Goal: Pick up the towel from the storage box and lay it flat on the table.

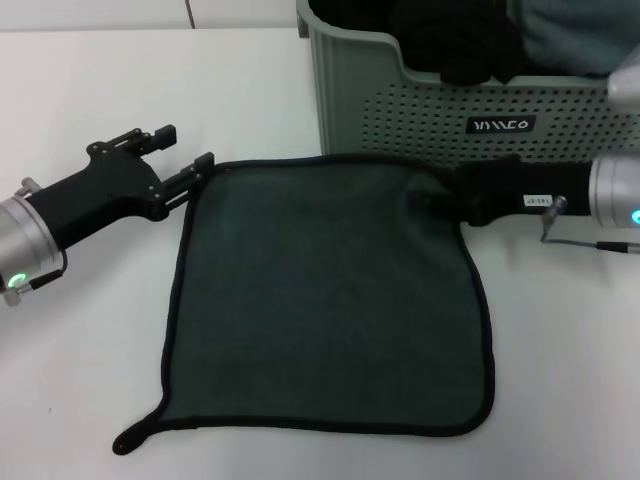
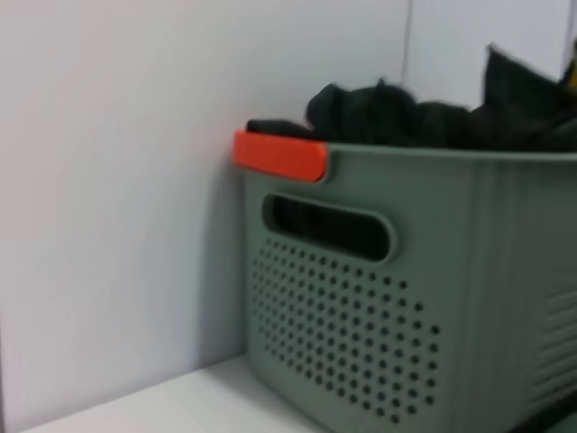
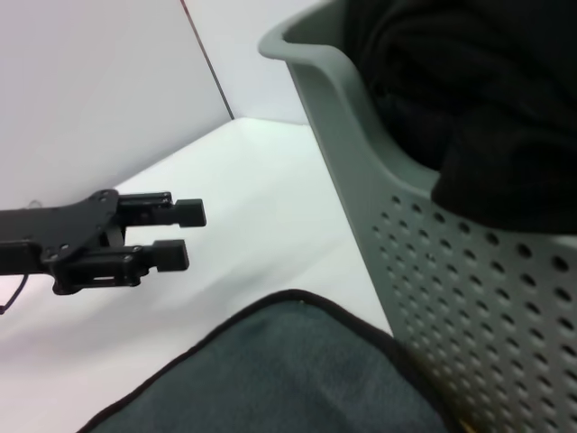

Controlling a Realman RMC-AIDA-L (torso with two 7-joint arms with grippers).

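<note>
the towel [image 1: 325, 300] lies spread flat on the table [image 1: 90, 90], dark grey-green side up, directly in front of the storage box [image 1: 440, 110], its far edge close to the box's perforated front wall. its black stitched edging shows all round, and the small tab sticks out from the near corner on the robot's left, the corner farthest from the box. the left gripper [image 1: 185, 155] sits low over the table at the towel's far left corner, its fingers apart with nothing between them; one fingertip reaches the corner's edge, the other is clear of the cloth. the right wrist view shows the same parted fingers [image 3: 171, 257] just off the towel's edge [image 3: 279, 370]. the right gripper [image 1: 440, 200] is at the towel's far right corner, just in front of the box wall; whether it clamps the cloth cannot be told. inside the box, a black cloth [image 1: 450, 40] is heaped beside a lighter teal cloth [image 1: 570, 35].
</note>
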